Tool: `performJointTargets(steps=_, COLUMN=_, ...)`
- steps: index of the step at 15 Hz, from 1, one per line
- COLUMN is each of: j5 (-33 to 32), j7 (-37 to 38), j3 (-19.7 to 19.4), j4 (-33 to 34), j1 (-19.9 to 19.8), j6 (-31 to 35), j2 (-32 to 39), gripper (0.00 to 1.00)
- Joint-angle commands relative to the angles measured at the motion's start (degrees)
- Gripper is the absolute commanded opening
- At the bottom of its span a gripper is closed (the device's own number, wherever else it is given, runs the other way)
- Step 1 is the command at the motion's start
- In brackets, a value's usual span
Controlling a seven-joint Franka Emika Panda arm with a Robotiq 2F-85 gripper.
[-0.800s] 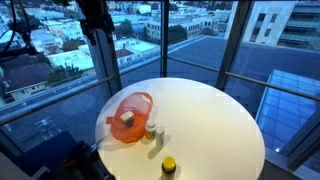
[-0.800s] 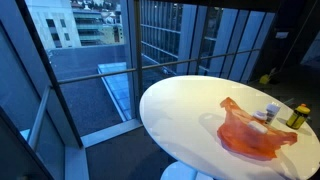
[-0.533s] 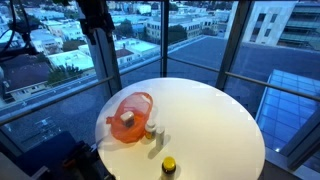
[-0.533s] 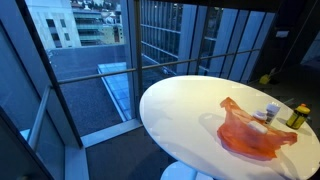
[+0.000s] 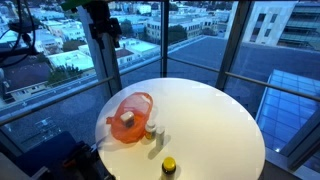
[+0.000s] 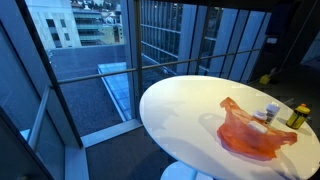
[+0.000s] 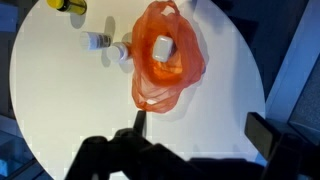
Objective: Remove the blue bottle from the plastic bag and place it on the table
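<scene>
An orange plastic bag (image 5: 133,108) lies on the round white table (image 5: 210,120); it shows in both exterior views (image 6: 250,137) and in the wrist view (image 7: 172,70). Inside it sits an object with a pale top (image 7: 162,47); I cannot tell its colour, so no blue bottle is plainly visible. My gripper (image 7: 200,125) is open and empty, high above the table, with its fingers spread on the near side of the bag. The arm (image 5: 100,22) and gripper show at the top of an exterior view.
Two small bottles (image 7: 97,40) (image 7: 122,50) stand next to the bag. A dark bottle with a yellow cap (image 5: 168,166) (image 6: 296,116) stands near the table edge. Glass walls and railings surround the table.
The arm has shifted slightly at the top of the exterior view. The bag and bottles have not moved.
</scene>
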Motion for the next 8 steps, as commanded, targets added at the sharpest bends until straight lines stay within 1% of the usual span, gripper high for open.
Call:
performJointTargets(steps=1, j5=-2.34, j7=4.04, j3=-1.97, j4=-4.34, j1=-0.80, j6=6.01, j2=-1.20, gripper=1.00)
performJointTargets(steps=8, j5=-2.38, j7=7.18, j3=-5.68, j4=-14.97, j1=-3.53, j6=21.04, j2=-1.73, gripper=1.00)
